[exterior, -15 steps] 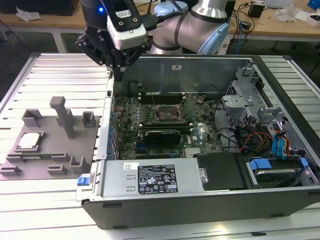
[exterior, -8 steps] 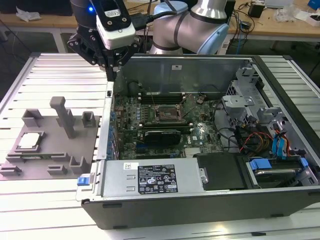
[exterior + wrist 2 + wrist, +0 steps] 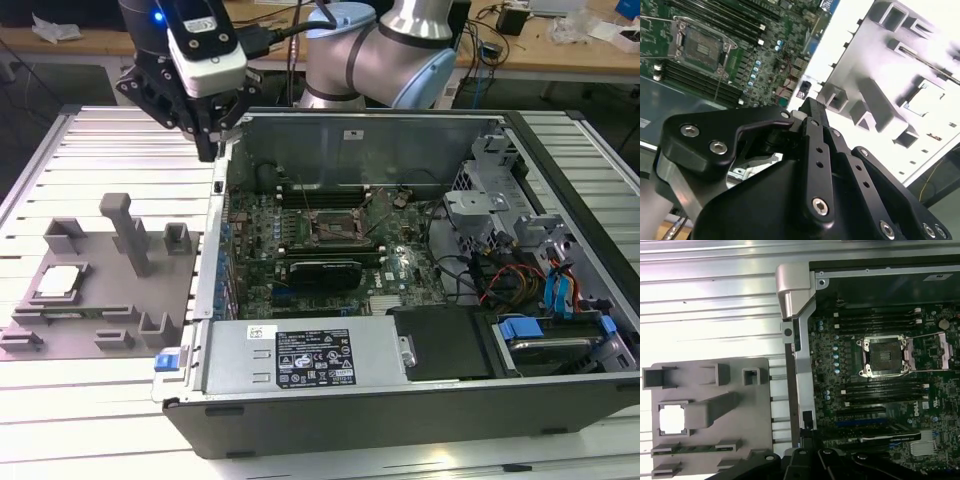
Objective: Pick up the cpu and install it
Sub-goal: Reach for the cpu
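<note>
Here we go: the black metal gripper (image 3: pixel 210 148) hangs over the corner of the open dark-grey desktop case (image 3: pixel 400 420), on the exterior view's left. Its links taper to a single tip, so it is closed and carries nothing.

The small flat square cpu with its silvery-white top (image 3: pixel 58 282) lies in a recess of the grey plastic tray (image 3: pixel 100 305), well apart from the gripper. The tray sits on the ribbed aluminium table (image 3: pixel 120 160), just beside the case.

The exterior view takes in the whole case: a silver power-supply box (image 3: pixel 300 355) along the near side, and drive cages with red and blue cables on that view's right. The first wrist view looks straight down instead, with the cpu (image 3: pixel 672 419) bright white in the tray (image 3: pixel 755 390) and the black square socket (image 3: pixel 883 356) on the green motherboard (image 3: pixel 840 405), its metal frame swung open to one side. The second wrist view brings the gripper's matte links and shiny screw heads up close, with the socket (image 3: pixel 701 47) beyond.

By my count: one cpu, one tray, one socket and one tall post (image 3: pixel 125 230) rising among the tray's low blocks.
</note>
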Available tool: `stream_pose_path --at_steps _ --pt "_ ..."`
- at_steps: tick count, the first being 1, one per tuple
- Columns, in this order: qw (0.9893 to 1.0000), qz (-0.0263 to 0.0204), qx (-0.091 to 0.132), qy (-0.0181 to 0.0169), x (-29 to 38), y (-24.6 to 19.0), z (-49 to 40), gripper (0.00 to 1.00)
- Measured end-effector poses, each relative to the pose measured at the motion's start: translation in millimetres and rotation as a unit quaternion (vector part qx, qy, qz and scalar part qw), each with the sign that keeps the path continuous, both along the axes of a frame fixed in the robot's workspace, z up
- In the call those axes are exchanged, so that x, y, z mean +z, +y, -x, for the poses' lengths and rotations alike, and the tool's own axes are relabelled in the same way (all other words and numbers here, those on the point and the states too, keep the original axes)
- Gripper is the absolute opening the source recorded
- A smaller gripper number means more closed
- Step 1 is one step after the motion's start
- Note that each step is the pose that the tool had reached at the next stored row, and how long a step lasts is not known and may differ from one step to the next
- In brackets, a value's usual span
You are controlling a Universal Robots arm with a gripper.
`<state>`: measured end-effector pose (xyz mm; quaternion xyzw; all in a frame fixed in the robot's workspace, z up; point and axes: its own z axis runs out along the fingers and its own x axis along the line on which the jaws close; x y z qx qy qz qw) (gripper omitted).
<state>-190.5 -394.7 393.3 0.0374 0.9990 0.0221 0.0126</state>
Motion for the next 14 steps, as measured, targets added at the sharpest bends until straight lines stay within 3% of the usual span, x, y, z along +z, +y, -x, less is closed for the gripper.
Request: stream_pose_path --at_steps 7,14 --pt "1.0 0.0 0.0 -0.0001 0.0 2.8 21.1 0.11" --pt "1.0 0.0 0.0 -0.0003 0.0 4.5 36.8 0.11"
